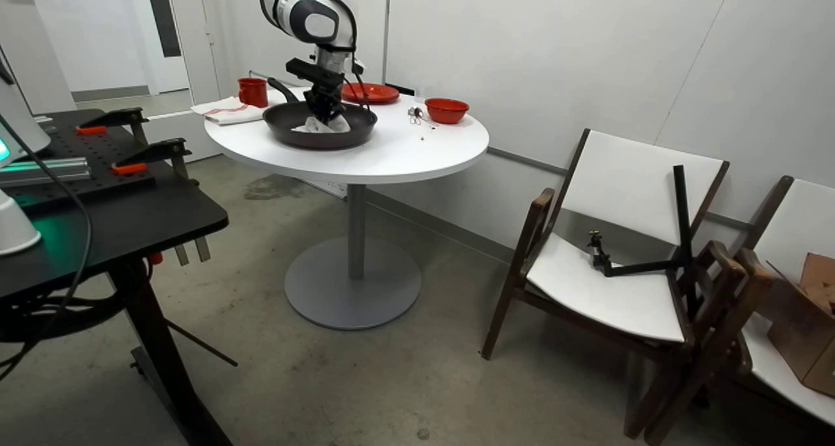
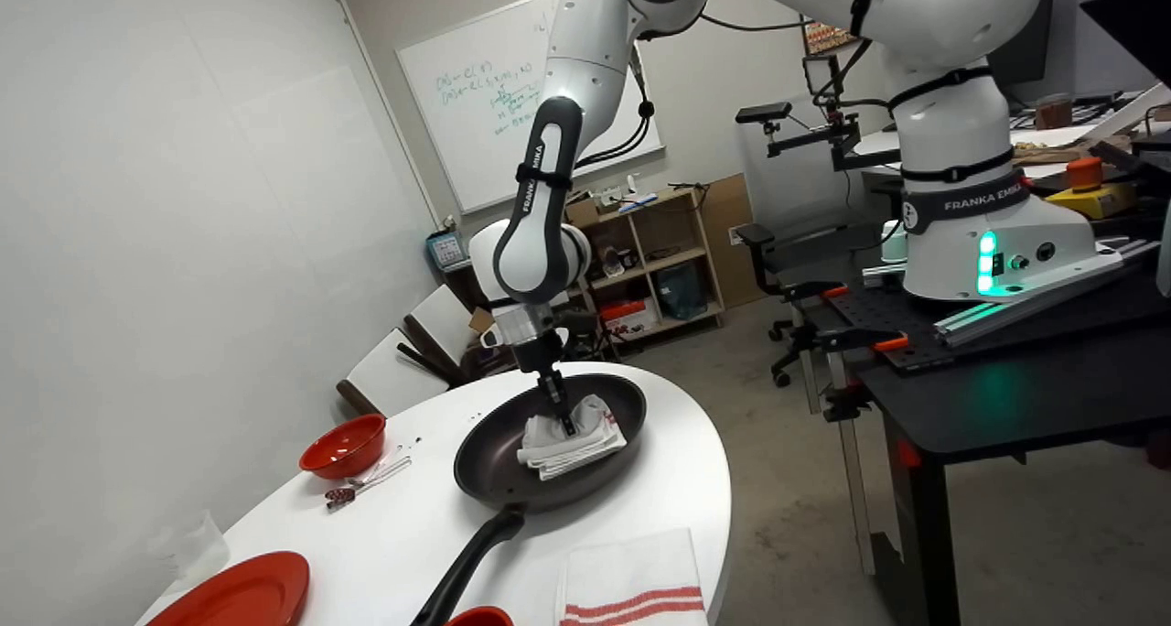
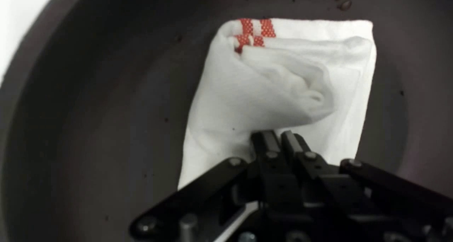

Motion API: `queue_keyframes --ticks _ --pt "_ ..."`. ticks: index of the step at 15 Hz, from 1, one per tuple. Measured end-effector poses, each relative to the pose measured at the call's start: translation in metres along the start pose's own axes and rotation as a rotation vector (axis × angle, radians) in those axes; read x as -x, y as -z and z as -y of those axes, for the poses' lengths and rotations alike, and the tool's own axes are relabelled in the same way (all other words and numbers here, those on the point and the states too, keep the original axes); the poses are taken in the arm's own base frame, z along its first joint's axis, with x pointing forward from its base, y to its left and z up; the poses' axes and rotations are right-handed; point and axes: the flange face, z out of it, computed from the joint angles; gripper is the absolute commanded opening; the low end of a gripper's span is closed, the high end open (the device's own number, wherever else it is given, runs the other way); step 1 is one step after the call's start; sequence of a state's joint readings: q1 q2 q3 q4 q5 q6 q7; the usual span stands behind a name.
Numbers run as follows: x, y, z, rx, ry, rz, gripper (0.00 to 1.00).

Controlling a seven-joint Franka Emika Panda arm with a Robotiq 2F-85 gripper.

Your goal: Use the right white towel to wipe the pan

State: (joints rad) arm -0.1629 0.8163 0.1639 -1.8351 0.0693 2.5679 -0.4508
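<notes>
matt pan (image 2: 494, 457) w/ cloth towel (image 2: 584, 448)

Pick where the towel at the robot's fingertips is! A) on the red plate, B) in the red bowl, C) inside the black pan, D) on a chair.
C: the wrist view shows the folded white towel on the bottom of the black pan, with bare pan on both sides of it.

Wrist view: my gripper (image 3: 278, 140), cropped below, hides part of the white towel (image 3: 244, 97); the pan (image 3: 106, 128) overruns the frame. In an exterior view, lower left: a red plate (image 2: 242, 594), cropped.
</notes>
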Motion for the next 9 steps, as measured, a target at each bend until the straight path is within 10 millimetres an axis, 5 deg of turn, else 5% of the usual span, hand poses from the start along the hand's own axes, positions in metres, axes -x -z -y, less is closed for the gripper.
queue_keyframes --ticks 5,9 --pt "-0.012 0.002 -0.007 0.01 -0.016 -0.081 0.01" --pt "-0.01 0.008 -0.034 0.023 -0.08 -0.164 0.01"
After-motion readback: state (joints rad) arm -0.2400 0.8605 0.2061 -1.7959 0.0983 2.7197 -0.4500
